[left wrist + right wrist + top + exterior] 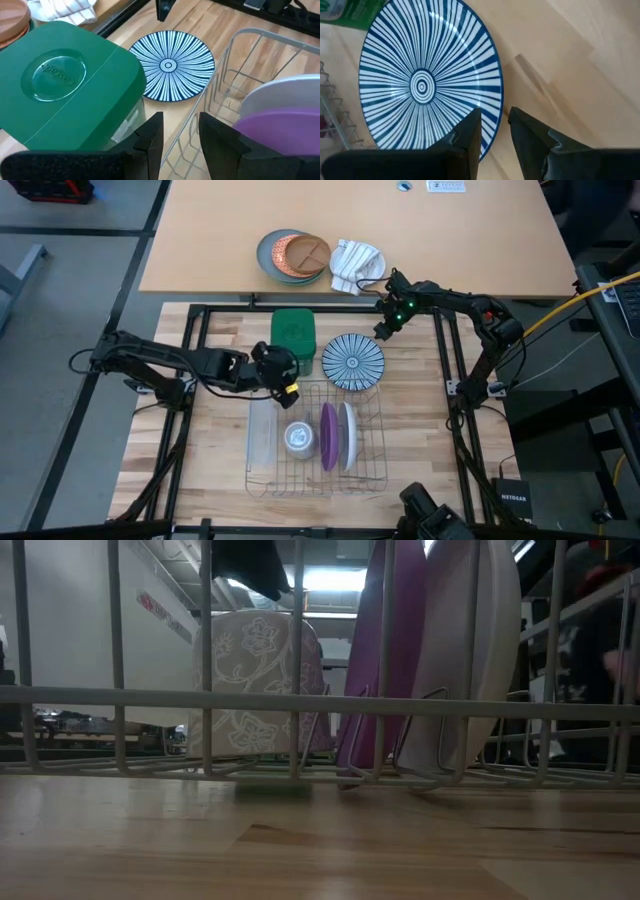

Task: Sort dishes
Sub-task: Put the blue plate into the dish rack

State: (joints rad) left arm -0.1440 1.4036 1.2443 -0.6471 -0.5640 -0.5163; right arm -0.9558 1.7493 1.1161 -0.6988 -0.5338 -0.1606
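Pale grained wood table point(420, 430) – on it a thin metal-wire rack point(372, 442), beside a glossy green plastic container point(65, 85).

round dinner plates: 3, namely 1 purple plate point(328, 436), 1 plain white plate point(346, 434), 1 white plate with dark radial stripes point(352, 362) | wire dish racks point(270, 471): 1 | green lidded plastic containers point(293, 332): 1 | floral patterned cups point(298, 438): 1 | dark robot arms showing: 2

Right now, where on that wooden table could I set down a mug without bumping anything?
Bare wood lies right of the wire rack and left of it, below the left arm. It is crowded between the green container, the striped plate and the left end effector; the right end effector hangs by that plate's far edge.
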